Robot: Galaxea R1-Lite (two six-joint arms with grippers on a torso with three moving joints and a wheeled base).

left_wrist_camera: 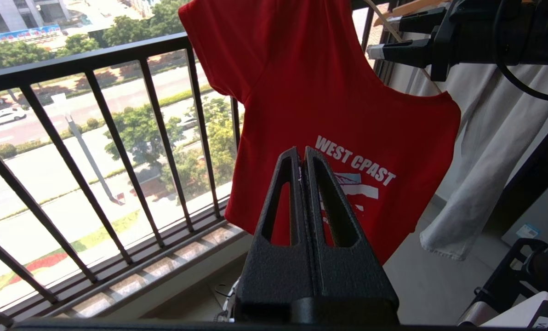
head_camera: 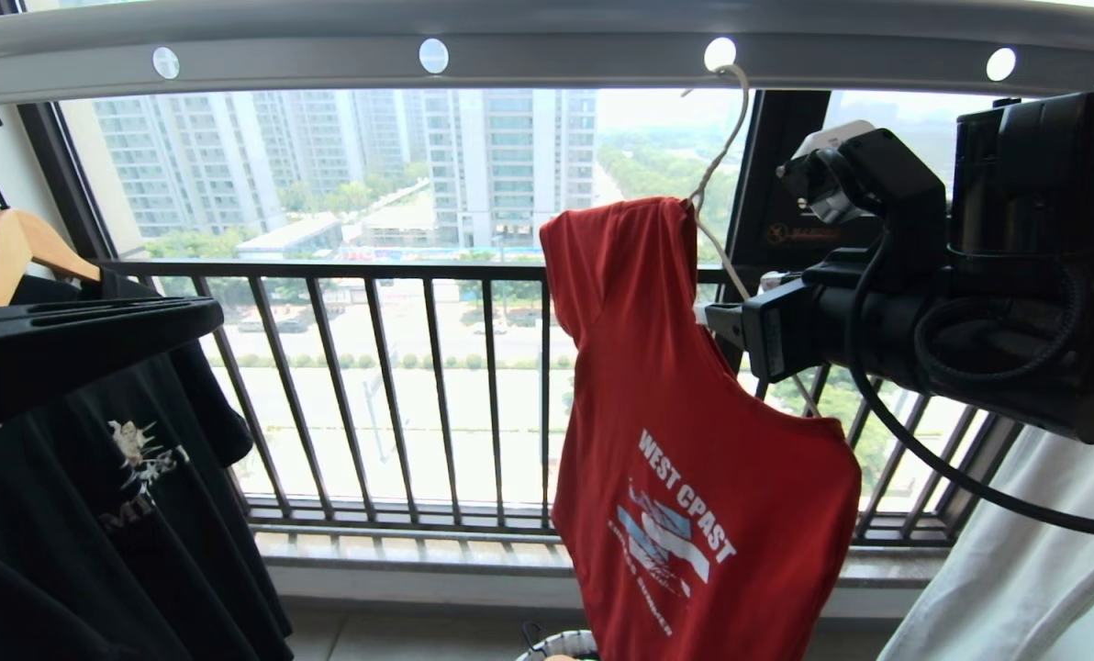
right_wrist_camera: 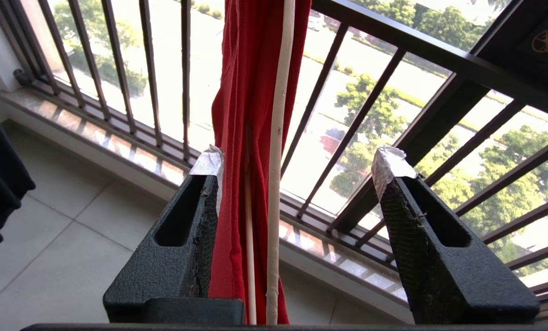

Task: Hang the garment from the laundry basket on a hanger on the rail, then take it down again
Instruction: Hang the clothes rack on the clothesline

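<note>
The red garment [head_camera: 685,413] with its "WEST CPAST" print hangs on the thin cream hanger [head_camera: 735,110], whose hook sits in a hole of the grey rail [head_camera: 547,50]. My right gripper [head_camera: 735,303] is open at the shirt's neck. In the right wrist view, the hanger wire [right_wrist_camera: 276,138] and bunched red garment [right_wrist_camera: 242,115] stand between the spread fingers [right_wrist_camera: 200,216], close to one pad and well apart from the other. My left gripper [left_wrist_camera: 301,151] is shut and empty, pointing at the print from a short distance. Only the rim of the laundry basket [head_camera: 556,650] shows, below the shirt.
A black T-shirt [head_camera: 143,477] on a wooden hanger [head_camera: 15,248] hangs at the left. A pale grey garment [head_camera: 1015,551] hangs at the right, under my right arm. The black balcony railing [head_camera: 373,386] runs behind everything, above a tiled floor [right_wrist_camera: 71,239].
</note>
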